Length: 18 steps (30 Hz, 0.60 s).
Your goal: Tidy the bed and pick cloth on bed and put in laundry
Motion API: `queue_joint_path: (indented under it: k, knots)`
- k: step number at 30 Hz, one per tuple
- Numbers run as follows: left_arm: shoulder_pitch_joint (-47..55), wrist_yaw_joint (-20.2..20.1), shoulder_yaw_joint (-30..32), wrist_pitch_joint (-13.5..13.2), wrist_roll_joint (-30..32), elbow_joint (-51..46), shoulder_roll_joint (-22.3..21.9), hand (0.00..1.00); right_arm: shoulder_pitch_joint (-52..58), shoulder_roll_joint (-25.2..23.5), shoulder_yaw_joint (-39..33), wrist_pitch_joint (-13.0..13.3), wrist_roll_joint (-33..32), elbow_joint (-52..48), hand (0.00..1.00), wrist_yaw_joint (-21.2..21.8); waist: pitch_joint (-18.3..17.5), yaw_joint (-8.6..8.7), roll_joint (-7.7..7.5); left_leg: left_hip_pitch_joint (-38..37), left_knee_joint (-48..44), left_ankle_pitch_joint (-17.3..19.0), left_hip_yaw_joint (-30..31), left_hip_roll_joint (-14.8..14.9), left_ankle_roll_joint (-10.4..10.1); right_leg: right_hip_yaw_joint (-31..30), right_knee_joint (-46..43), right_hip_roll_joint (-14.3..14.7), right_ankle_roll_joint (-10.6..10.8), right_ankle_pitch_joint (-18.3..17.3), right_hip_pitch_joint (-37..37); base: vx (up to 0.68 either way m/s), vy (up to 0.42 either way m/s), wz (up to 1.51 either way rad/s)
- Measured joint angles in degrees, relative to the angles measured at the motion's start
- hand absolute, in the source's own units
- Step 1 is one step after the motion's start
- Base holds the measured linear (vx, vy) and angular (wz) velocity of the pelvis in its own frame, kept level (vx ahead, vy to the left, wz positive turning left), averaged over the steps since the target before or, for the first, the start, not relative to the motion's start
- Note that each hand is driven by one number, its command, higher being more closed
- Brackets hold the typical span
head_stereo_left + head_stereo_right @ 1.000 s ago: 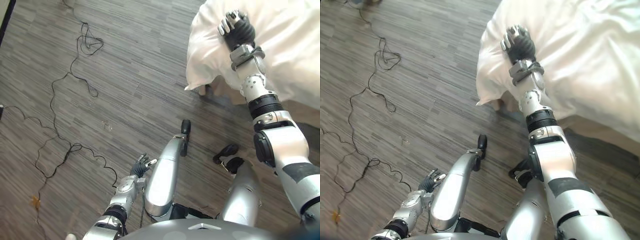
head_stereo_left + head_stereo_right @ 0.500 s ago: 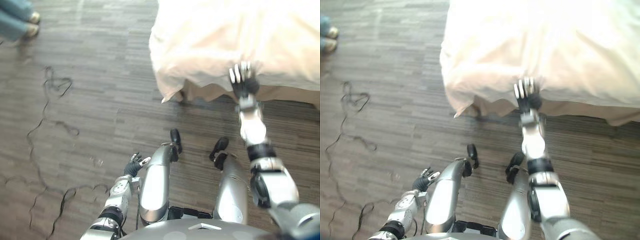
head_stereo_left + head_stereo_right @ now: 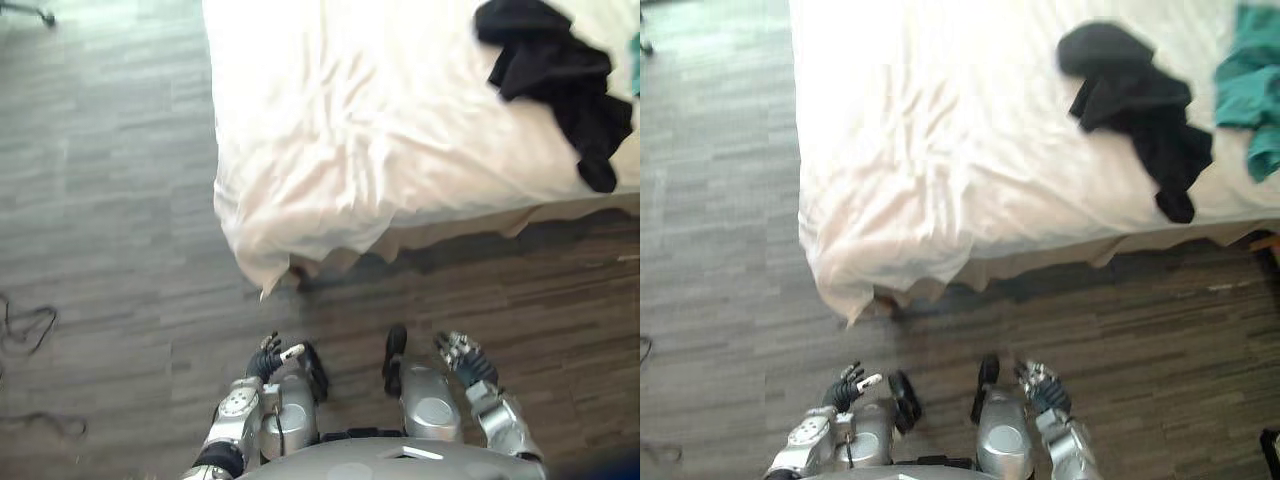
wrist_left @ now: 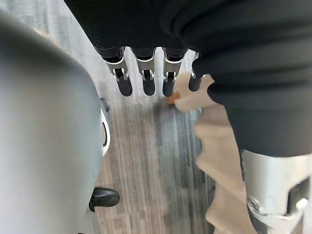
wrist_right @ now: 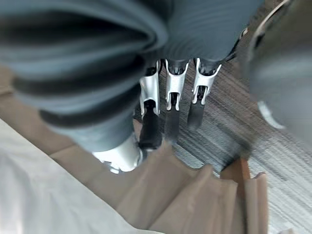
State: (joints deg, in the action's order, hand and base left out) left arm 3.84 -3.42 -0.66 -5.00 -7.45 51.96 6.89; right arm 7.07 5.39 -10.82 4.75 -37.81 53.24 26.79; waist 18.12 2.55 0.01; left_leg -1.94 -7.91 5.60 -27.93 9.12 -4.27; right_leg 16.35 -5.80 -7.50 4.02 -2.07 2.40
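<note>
You had both hands hanging low over the wooden floor (image 3: 100, 250), short of the bed's (image 3: 350, 130) near edge. The left hand (image 3: 272, 357) and the right hand (image 3: 462, 358) each had straight, relaxed fingers and held nothing. The black cloth (image 3: 1135, 100) lay crumpled on the white sheet towards the bed's right side, one end trailing close to the near edge, with a teal cloth (image 3: 1248, 85) just beside it, further right.

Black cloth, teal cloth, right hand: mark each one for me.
Black cloth (image 3: 1132, 105): right eye view, middle of the bunched fabric.
Teal cloth (image 3: 1248, 90): right eye view, centre of its visible part.
Right hand (image 3: 468, 363): left eye view, dark back of the hand.
</note>
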Motion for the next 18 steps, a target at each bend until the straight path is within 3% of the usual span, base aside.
queue_joint_path:
  k: [4,7,10,11,14,16,17,18]
  knots:
    - [0.1,-0.4,0.9,1.4,2.0,1.7,-0.3,0.0,1.4,0.1,-0.7,2.0,8.7,2.4,0.0,-1.3,-2.6,0.18,0.56,-3.9,0.2,0.3,-3.2,0.1,-0.5,-3.5,4.7,1.3,0.2,2.1,-3.8,0.08,-0.014,-0.49]
    - [0.1,-0.5,1.8,1.9,1.9,2.4,-0.6,0.0,2.1,0.1,-0.7,4.0,14.2,3.2,0.0,-2.4,-2.6,0.12,0.6,-4.5,-6.5,1.5,-2.2,1.1,-0.8,-8.3,6.0,1.5,-0.2,3.2,-5.4,-0.01,-0.004,-0.78]
    - [0.6,-0.8,5.4,1.3,2.1,3.0,-1.8,0.0,2.1,1.5,-0.5,5.4,15.0,4.4,0.0,-3.2,-3.1,-0.45,1.17,-2.4,-16.1,4.9,8.7,1.2,1.5,-17.5,5.6,2.6,-0.3,3.7,-5.0,-0.04,0.088,-1.58]
    - [2.1,-1.2,6.2,0.2,1.9,3.1,-2.5,0.0,1.5,2.9,0.2,5.8,15.2,5.1,0.0,-3.5,-4.3,-1.03,3.18,-2.6,-16.5,8.3,18.0,-0.2,1.9,-24.1,5.9,4.9,-0.1,4.2,-2.9,-0.07,0.207,-2.02]
    - [3.1,-1.5,6.2,-0.5,1.9,4.1,-1.9,0.0,1.6,4.7,0.5,6.8,15.4,5.1,0.0,-3.7,-5.1,-0.98,4.29,-6.4,-12.0,11.7,25.9,-2.3,2.7,-32.2,5.8,7.9,0.3,4.8,0.0,-0.07,0.176,-1.93]
    - [3.0,-2.4,6.0,-0.9,1.9,5.3,-1.7,0.0,2.1,5.4,0.0,7.0,15.4,5.2,0.0,-4.3,-6.8,0.66,4.13,-7.6,-7.0,13.4,25.8,-3.1,3.2,-33.5,7.5,8.0,0.0,5.6,2.4,-0.09,0.203,-1.11]
    - [2.4,-3.0,5.5,-1.0,1.9,5.6,-1.5,0.0,2.7,5.0,-0.8,7.0,15.4,5.3,0.0,-4.6,-6.7,1.42,3.28,-8.4,-5.0,14.5,24.0,-3.2,2.1,-33.5,7.4,7.7,0.0,7.2,3.6,-0.11,0.201,-0.83]
    - [1.4,-3.8,5.5,-0.8,1.6,6.2,-1.0,0.0,3.8,3.3,-1.8,7.3,14.9,5.7,0.0,-5.2,-5.9,1.07,1.07,-10.0,-4.0,14.9,21.1,-4.4,1.9,-33.7,6.6,6.7,0.1,11.1,4.3,-0.16,0.183,-1.02]
